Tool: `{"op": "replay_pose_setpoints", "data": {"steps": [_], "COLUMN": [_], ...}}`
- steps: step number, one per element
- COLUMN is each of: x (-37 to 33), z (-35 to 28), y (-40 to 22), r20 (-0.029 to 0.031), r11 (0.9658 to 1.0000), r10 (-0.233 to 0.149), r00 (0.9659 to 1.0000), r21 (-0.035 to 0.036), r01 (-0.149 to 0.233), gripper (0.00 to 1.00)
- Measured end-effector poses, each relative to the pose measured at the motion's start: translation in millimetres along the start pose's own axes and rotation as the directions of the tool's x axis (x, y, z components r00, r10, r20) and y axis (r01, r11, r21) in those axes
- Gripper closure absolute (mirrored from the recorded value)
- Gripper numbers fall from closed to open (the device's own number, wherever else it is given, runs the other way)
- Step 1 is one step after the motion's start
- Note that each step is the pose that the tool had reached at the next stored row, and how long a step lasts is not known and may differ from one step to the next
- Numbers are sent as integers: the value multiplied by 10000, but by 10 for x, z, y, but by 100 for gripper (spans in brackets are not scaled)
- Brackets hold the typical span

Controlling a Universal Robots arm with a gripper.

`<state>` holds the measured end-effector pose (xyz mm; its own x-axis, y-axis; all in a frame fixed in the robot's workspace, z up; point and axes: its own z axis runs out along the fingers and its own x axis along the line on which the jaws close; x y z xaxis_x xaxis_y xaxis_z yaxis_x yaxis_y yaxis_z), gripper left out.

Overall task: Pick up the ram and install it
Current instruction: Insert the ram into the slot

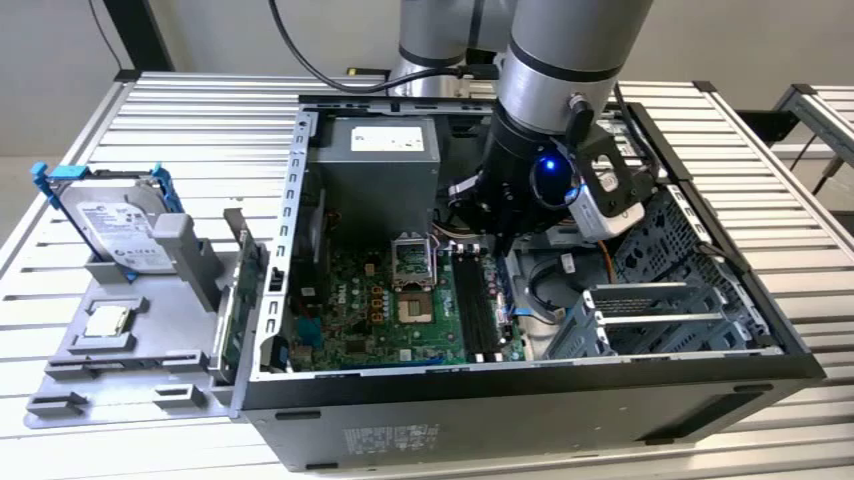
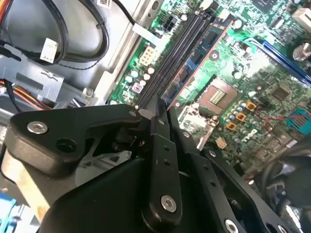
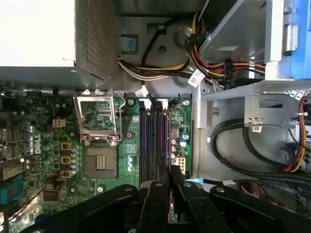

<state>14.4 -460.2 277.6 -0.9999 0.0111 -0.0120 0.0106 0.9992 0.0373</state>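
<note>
Inside the open computer case (image 1: 534, 410) the gripper (image 2: 161, 109) has its jaws narrow, pinching the ram (image 2: 197, 60) on edge — the stick's long axis runs out on both sides of the jaws, parallel with the memory slots (image 2: 177, 51) just beside it.

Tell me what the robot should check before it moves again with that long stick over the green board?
1. Stick held firmly: ok. The gripper is shut on the middle of the ram in the second wrist view.
2. Stick lined up: ok. In the first wrist view it runs parallel with the memory slots, at their side.
3. Stick pushed fully into a slot: cannot tell. Its lower edge is hidden.
4. Slots free of wires: looks ok. The cable bundle lies beyond their end.
5. Slot end clips open: cannot tell.
</note>
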Motion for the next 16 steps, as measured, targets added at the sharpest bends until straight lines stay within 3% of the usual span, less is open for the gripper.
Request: {"op": "replay_pose_setpoints", "data": {"steps": [16], "x": [-6], "z": [271], "y": [-66], "r20": [3], "r11": [10000], "r10": [72], "r00": [10000], "r21": [5], "r01": [-72], "gripper": [100]}}
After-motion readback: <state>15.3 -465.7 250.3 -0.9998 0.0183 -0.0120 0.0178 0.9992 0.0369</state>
